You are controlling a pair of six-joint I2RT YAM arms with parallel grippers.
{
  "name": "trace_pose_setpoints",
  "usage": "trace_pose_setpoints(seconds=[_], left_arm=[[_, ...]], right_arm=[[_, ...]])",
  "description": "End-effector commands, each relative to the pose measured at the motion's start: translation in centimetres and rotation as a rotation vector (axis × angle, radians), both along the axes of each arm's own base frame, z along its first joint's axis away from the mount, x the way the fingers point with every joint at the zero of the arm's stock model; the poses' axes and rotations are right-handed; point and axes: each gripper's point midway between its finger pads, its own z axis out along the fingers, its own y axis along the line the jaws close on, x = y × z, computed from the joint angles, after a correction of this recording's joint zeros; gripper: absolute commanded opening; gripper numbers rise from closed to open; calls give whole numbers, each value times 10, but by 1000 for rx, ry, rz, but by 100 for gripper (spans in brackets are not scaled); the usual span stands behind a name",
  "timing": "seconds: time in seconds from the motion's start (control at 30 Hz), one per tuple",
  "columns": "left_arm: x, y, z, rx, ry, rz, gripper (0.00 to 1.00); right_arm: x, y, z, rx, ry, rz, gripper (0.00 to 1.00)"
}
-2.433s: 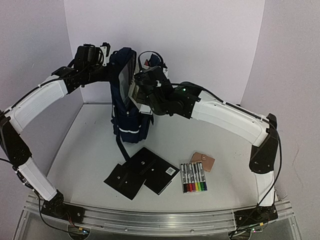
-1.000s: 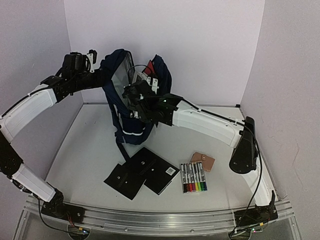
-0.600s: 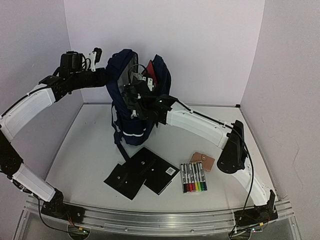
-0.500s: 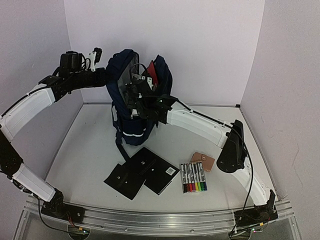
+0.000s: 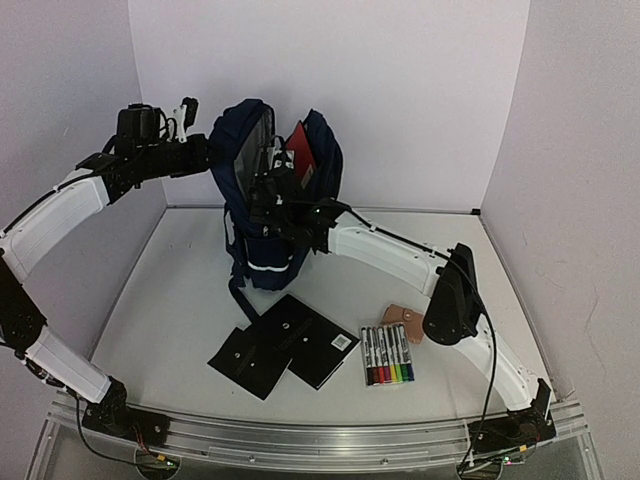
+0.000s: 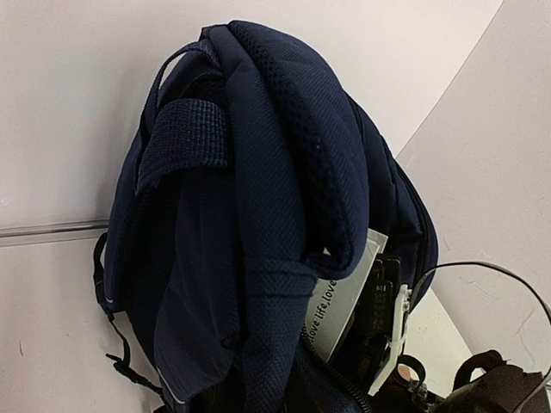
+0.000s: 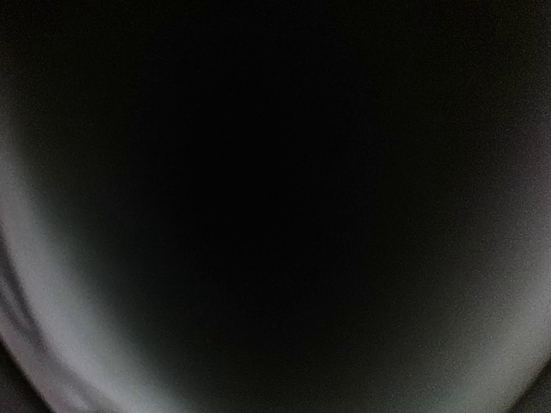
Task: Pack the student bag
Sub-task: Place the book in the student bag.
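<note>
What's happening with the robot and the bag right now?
Left hand up at the student bag top, grip unclear. Right hand inside the bag, hidden. Notebooks, markers not yet packed.

Top: high behind the arms, looking down at the tabletop (image 5: 180, 300).
Left wrist: close beside the bag (image 6: 258, 215), also seen from top (image 5: 262, 200).
Right wrist: only darkness.

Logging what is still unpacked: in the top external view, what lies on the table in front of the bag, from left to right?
Two overlapping black notebooks → pack of coloured markers → small tan leather pouch, just behind the markers' right end.
</note>
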Motion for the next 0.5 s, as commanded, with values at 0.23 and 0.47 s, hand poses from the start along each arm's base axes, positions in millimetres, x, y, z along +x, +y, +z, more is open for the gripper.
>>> trace_pose_setpoints(seconds=[0.23, 0.47], left_arm=[[11, 51, 5, -78, 59, 143, 0], [13, 49, 11, -83, 52, 122, 0]], right_arm=[[-33, -55, 137, -19, -128, 58, 96], [-32, -66, 140, -51, -144, 23, 95]])
